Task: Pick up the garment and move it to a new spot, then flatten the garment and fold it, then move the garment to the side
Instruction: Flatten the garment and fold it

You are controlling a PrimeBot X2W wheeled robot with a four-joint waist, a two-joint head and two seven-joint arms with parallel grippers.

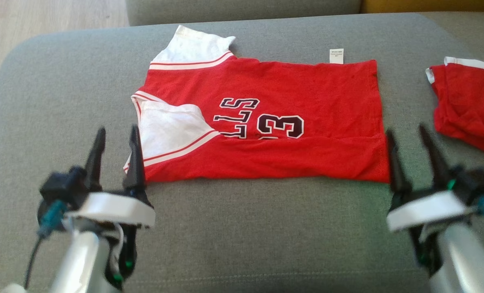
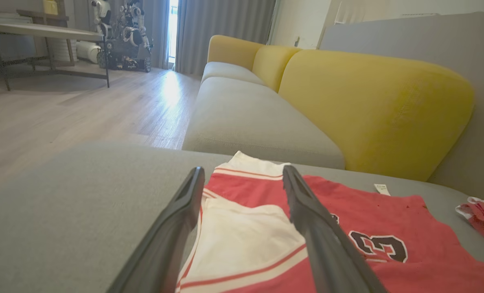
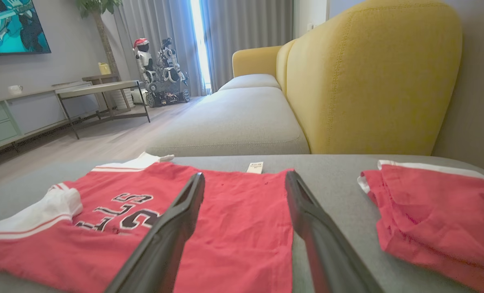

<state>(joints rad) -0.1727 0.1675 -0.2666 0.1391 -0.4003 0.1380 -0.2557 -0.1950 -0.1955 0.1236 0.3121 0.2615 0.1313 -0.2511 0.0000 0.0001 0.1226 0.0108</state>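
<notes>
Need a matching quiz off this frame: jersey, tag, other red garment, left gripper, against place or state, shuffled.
1 jersey
2 tag
3 other red garment
4 left gripper

A open, beside the white sleeve
B middle of the cushion, number showing
C right of the jersey, apart from it
D white, sticking out past the jersey's far edge

Pairs: 1-B, 2-D, 3-C, 4-A
</notes>
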